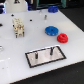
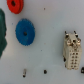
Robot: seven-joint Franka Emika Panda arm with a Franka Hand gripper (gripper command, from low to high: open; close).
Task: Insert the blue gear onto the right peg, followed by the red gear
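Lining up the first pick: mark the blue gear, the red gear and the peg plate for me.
blue gear (image 1: 51, 30), exterior view, on its raised hub.
red gear (image 1: 62, 37), exterior view, on its centre.
peg plate (image 1: 39, 59), exterior view, on bare grey surface.

blue gear (image 1: 51, 30): bright blue | red gear (image 1: 62, 37): bright red, at blue's 4 o'clock (exterior view) | plate (image 1: 56, 56): grey, black rim | pegs (image 1: 50, 51): dark | table (image 1: 30, 42): white | connector block (image 1: 19, 27): cream, dark spots

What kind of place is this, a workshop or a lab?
Probably a robotics lab bench. A plain white table holds test pieces: a blue gear, a red gear and a grey plate with two pegs, not everyday clutter.
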